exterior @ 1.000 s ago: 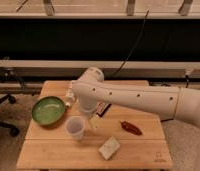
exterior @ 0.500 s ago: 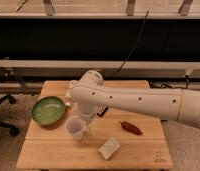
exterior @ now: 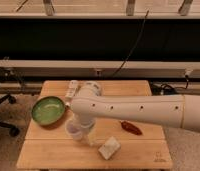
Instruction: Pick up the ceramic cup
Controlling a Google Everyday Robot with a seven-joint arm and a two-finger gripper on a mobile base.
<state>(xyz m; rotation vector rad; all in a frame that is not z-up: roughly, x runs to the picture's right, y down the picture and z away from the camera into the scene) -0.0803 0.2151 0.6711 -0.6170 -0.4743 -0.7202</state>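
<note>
The ceramic cup (exterior: 72, 130) is a small white cup standing on the wooden table (exterior: 143, 152), just right of the green bowl (exterior: 48, 110). My white arm reaches in from the right and bends down over the cup. The gripper (exterior: 84, 131) is at the cup's right side, still higher than the cup, and the arm hides most of it. Only the cup's left part shows.
A slim white bottle (exterior: 72, 89) lies at the table's back, behind the arm. A red chili pepper (exterior: 130, 128) lies right of centre. A pale block (exterior: 109, 148) lies near the front edge. An office chair base (exterior: 3, 112) stands left of the table.
The arm has swung toward the table's front, to the cup, so it now covers more of the cup. The other objects have not moved.
</note>
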